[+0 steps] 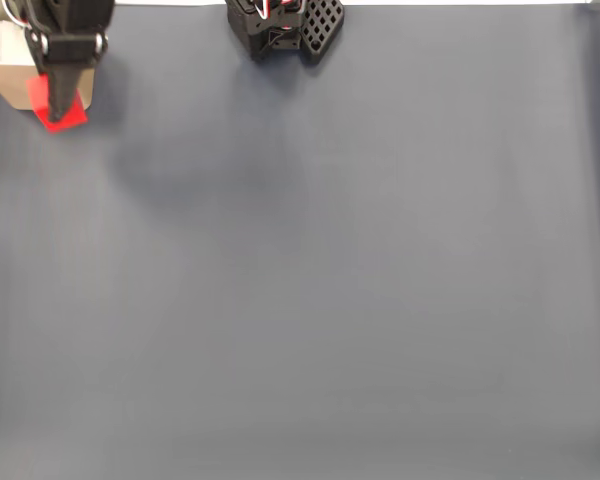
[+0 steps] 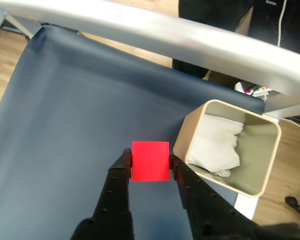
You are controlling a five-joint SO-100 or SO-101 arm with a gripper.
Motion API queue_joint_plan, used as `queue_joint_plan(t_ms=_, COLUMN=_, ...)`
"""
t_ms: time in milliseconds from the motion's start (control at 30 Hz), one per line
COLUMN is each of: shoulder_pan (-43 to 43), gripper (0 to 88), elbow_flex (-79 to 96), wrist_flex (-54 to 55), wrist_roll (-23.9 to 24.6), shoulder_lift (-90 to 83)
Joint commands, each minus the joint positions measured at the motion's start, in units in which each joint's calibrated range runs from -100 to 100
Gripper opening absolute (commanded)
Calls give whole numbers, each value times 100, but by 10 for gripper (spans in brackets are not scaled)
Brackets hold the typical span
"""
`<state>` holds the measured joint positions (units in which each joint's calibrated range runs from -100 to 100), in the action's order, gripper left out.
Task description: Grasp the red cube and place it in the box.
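Spreading across the whole fixed view, a dark blue-grey mat [image 1: 330,300], smooth and bare through the near and middle ground. Seen in the wrist view as the same mat [image 2: 80,115] stretched over a table, with a pale metal rail [image 2: 155,32] crossing behind it, wooden flooring [image 2: 5,50] beyond the left edge and dark shapes at the far side of the room, too unclear to name. Reaching in from the bottom of the wrist view, the black gripper [image 2: 150,161], its two fingers clamped on the left and right faces of the red cube [image 2: 150,161], cube held level above the mat and just left of the box [image 2: 270,150]. Tan, thin-walled, round-cornered, crumpled white paper [image 2: 217,145] filling its left half. Cube and box wall close together; whether touching, hard to tell. Tucked into the far top-left corner of the fixed view, the gripper [image 1: 62,105] pointing down with the cube [image 1: 68,115] showing red at its tip, against the box [image 1: 10,85]. Farther along that top edge, the arm's black base [image 1: 285,30] with a perforated plate.
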<state>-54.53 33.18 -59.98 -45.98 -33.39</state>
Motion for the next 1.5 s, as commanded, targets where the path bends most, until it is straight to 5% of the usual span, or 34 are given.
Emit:
queue_joint_plan(t_ms=0, shoulder_pan=-350, gripper=0, elbow_flex=-444, wrist_flex=-18, wrist_roll=24, shoulder_lift=-23)
queue_joint_plan(t_ms=467, shoulder_pan=-1181, gripper=0, elbow_flex=-809, wrist_flex=-18, wrist_roll=68, shoulder_lift=116)
queue_joint_plan(t_ms=1467, shoulder_pan=-1593, gripper=0, elbow_flex=-718, wrist_flex=-288, wrist_roll=-20, shoulder_lift=-595)
